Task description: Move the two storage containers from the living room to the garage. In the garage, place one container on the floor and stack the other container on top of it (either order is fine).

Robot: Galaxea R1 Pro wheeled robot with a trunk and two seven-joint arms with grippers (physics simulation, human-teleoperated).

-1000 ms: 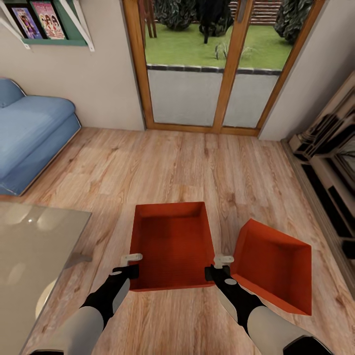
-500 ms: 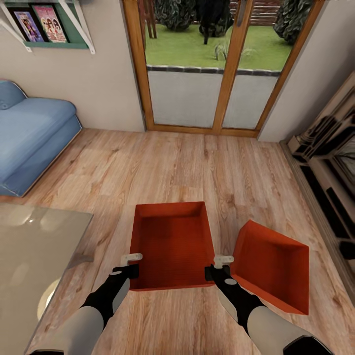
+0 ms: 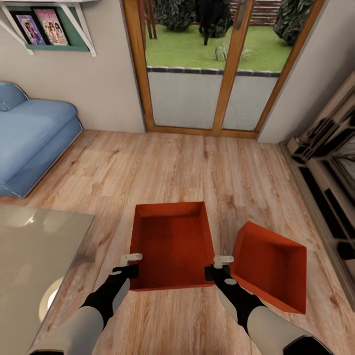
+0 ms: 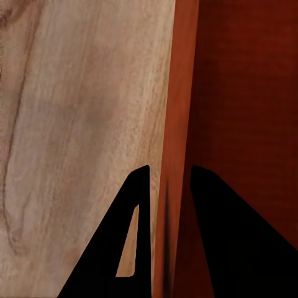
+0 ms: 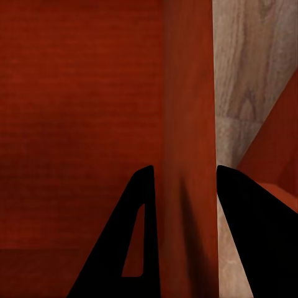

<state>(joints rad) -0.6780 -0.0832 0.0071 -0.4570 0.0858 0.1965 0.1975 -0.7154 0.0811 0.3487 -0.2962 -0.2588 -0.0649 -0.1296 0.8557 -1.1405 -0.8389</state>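
— Orange-red, plain and smooth-walled: is that the held storage container in the middle of the head view?

— Yes. It is an open rectangular bin with a flat bottom, seen from above over the light wood-plank floor of the living room. The left gripper is clamped on its left wall near the corner closest to the robot, and the right gripper on its right wall.

— How tight is the grip?

— The left wrist view shows the two dark fingers closed down on the thin orange wall, one finger outside over the wood, one inside the bin. The right wrist view shows the same: fingers either side of the wall, nearly together, with only the wall between them.

— And the second container?

— Just beside the first, to the robot's right, turned at an angle with one corner pointing towards the held bin. The two do not touch.

— Any labels or writing?

— None shows on either bin. Colourful covers stand on a green wall shelf above the blue sofa; their print is too small to read. Wood-framed glass doors face a lawn, and a glass-topped table sits at the robot's left.
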